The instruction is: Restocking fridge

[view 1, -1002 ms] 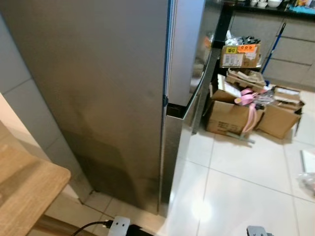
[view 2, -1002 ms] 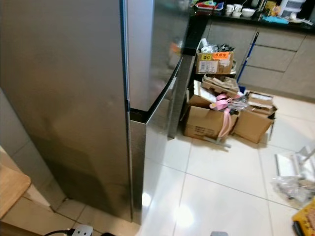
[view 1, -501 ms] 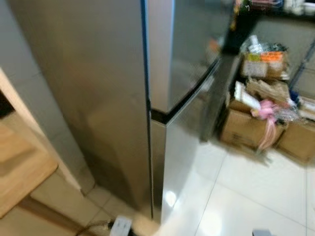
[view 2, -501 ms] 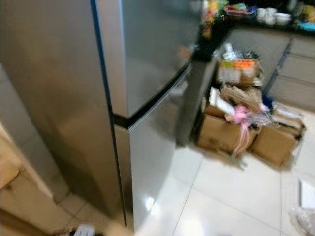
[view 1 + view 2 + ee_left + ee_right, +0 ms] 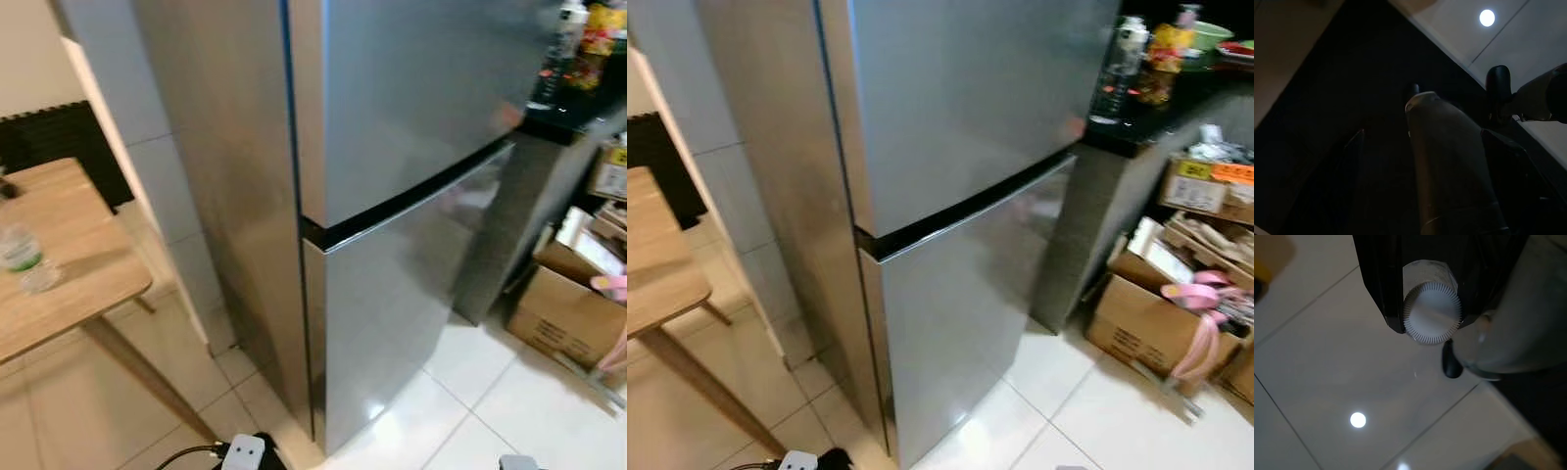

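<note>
The right claw (image 5: 1431,303) hangs over the white tiled floor (image 5: 1327,357), clenched on a bottle with a ribbed white cap (image 5: 1432,313). The left claw's state cannot be told in its dark wrist view. Ahead stands the steel fridge (image 5: 411,196), both doors closed. To its left a wooden worktop (image 5: 59,255) carries a plastic bottle (image 5: 20,253). Right of the fridge, cardboard boxes (image 5: 1146,323) sit on the floor beneath a dark worktop (image 5: 1156,103).
</note>
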